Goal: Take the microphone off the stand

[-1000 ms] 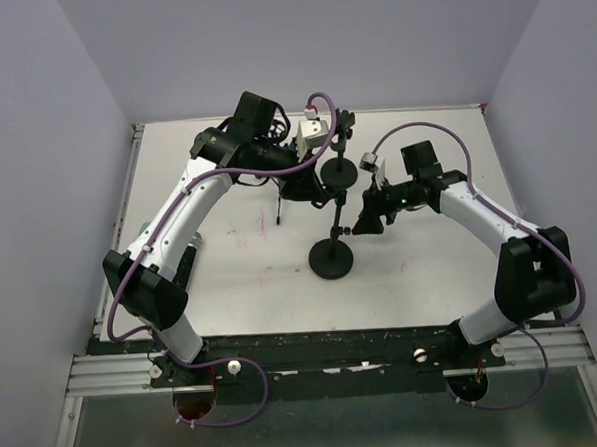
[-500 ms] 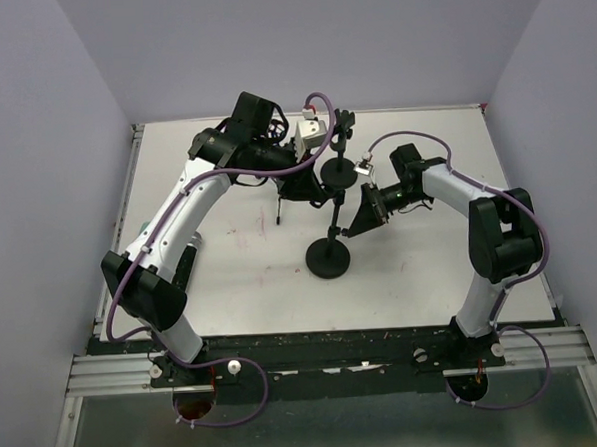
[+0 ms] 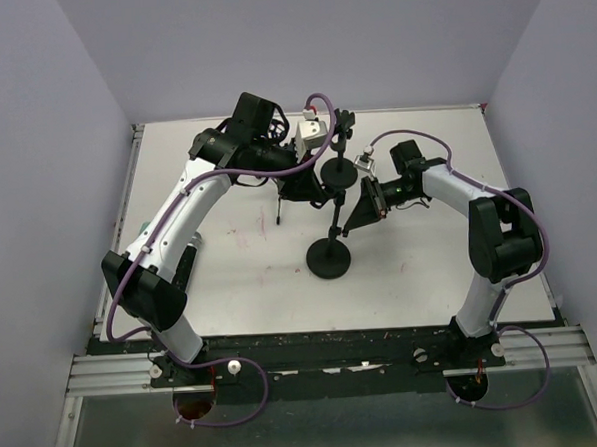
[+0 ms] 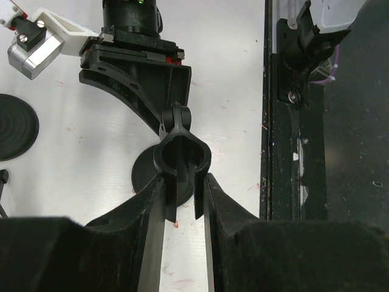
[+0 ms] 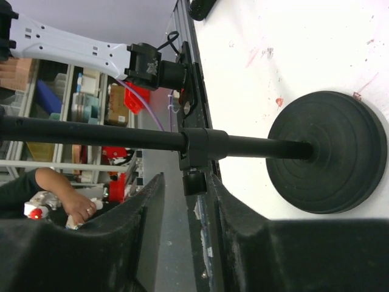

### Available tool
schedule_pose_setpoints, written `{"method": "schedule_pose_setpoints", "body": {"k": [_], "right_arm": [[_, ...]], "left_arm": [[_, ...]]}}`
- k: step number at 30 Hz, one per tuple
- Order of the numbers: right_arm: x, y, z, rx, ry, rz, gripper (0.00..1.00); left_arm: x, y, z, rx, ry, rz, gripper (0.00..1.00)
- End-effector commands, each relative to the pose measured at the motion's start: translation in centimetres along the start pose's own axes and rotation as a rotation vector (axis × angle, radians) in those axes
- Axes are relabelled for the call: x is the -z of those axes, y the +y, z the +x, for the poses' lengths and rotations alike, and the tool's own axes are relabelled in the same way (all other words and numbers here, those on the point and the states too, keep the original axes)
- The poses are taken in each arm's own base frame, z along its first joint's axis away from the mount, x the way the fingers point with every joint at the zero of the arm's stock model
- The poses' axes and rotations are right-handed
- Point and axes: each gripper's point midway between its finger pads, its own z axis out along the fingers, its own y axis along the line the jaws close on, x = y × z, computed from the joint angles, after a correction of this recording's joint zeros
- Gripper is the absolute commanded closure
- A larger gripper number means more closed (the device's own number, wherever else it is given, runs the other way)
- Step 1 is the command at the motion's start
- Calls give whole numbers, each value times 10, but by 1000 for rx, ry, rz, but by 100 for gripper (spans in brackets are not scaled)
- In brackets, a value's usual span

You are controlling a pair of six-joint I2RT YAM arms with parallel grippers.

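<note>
The table (image 3: 251, 271) bears the upright stand (image 3: 331, 256). At the stand's top the left gripper (image 4: 184, 182) stays clamped on the clip (image 4: 181, 157). The right gripper (image 5: 187, 179), a second ago out to the stand's right, now straddles its pole collar (image 5: 196, 145). Its jaws have narrowed, but I cannot tell whether they grip. I cannot make out the microphone.

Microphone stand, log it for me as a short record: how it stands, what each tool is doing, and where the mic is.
stand: upright on the table, on its round base
left tool: closed on the clip, seen directly over the base
right tool: jaws apart, either side of the collar on the pole
microphone: cannot be made out in these views
</note>
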Motion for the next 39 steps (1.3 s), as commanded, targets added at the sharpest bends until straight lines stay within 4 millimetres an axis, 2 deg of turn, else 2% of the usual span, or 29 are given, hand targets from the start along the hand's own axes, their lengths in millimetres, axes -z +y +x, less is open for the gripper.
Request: {"method": "schedule_pose_setpoints", "body": {"k": [1,2,4,6,13,18,21,25,28,30,32,33,35,36,37,39], "right_arm": [[0,-2,1,-16,-3,-5,52],[0,-5,2,-17,1,22,47],[1,-8,4,1,9,43,47],[2,-7,3,35,13,42,53],[3,9,-10,276,32,82,84],[4,20,-11,445,60,120,93],[2,26,-9,600,95,154,95],[-5,26,-6,874,177,259,99],[-7,18,-17,1156,133,441,99],[-6,27,-33,1396,33,588,99],[3,55,-49,1719,-136,750,99],[7,66,-48,1879,-181,817,99],[8,87,-27,2333,-240,864,96],[6,80,-9,2457,-240,860,92],[7,85,-2,2515,-302,865,91],[9,77,6,2483,-319,872,86]], "left_arm": [[1,1,-1,-28,0,-12,68],[1,1,-1,-29,0,-13,68],[1,0,-1,-29,-1,-11,68],[1,1,-2,-29,-2,-11,68],[1,2,-2,-29,-1,-17,68],[0,2,-1,-30,2,-15,68],[0,0,-1,-29,2,-12,68],[-1,1,1,-23,4,-8,68],[-2,0,-1,-25,1,-6,68],[-1,1,-2,-29,-1,-10,68],[0,0,-2,-33,0,-12,68],[0,0,-2,-33,0,-13,68],[0,-1,0,-30,4,-13,68],[-1,-1,2,-26,5,-9,68],[-1,-1,3,-22,7,-5,68],[-3,0,4,-19,8,-4,68]]}}
